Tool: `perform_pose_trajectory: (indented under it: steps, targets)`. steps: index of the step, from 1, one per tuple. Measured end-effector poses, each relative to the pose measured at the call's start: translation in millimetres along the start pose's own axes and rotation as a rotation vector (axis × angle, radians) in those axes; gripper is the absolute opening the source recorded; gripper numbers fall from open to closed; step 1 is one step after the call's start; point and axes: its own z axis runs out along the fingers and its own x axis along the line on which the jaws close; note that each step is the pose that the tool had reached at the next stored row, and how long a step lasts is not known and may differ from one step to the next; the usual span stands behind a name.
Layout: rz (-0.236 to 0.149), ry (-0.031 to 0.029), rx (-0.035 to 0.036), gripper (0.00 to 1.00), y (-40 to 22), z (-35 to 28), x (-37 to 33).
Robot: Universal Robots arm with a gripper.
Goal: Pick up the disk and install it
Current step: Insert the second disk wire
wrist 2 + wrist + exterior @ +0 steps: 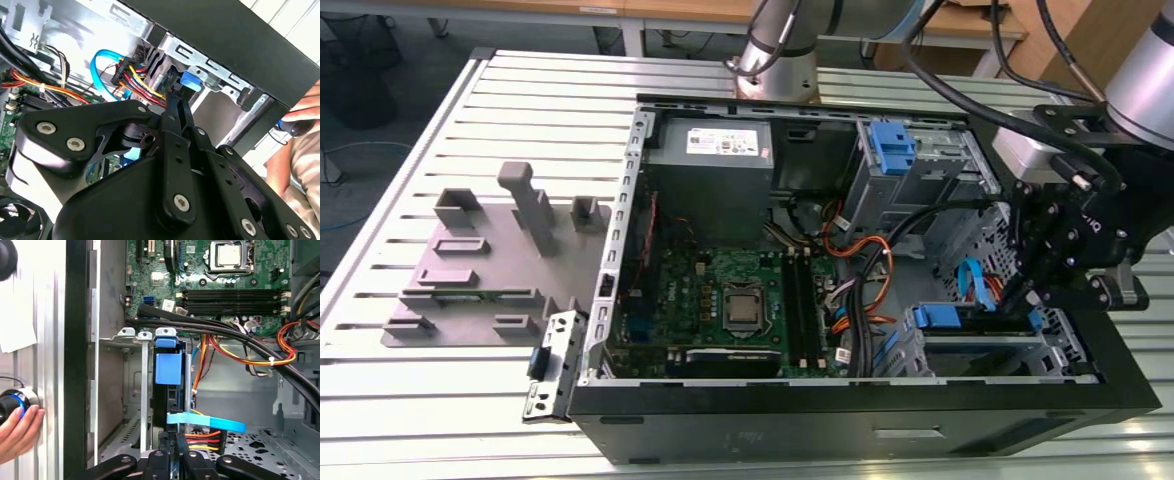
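The disk (170,405) stands edge-on in the drive cage (125,390) at the front corner of the open computer case (854,420). Its blue plastic rail tab (167,367) faces the motherboard. In the exterior view the tab (937,316) shows at the cage on the right. My gripper (1034,300) reaches down into that cage from the exterior view's right. My gripper's black fingers (166,457) are drawn close together right at the disk's near edge. In the second wrist view they (177,107) taper to a point beside the blue tab (192,80). The drive's faces are hidden by the cage.
A light blue data cable (205,421) and red-yellow power wires (202,437) cross beside the disk. Thick black cables (225,332) run over the motherboard (734,290). A grey power supply (714,150) and a blue bracket (890,148) sit at the back. A person's hand (17,432) rests outside the case.
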Motion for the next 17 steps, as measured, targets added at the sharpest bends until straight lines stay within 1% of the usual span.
perform_pose_trajectory:
  steps: [1, 2, 10, 17]
  targets:
    - [0.000, -0.0035, 0.0000, 0.17, 0.0, 0.0, 0.0]
    - [0.000, -0.0038, -0.0001, 0.17, 0.0, 0.0, 0.0]
    - [0.000, -0.0038, 0.0001, 0.17, 0.3, 2.5, -0.3]
    - [0.000, -0.0037, 0.0001, 0.17, 0.8, 3.8, -2.1]
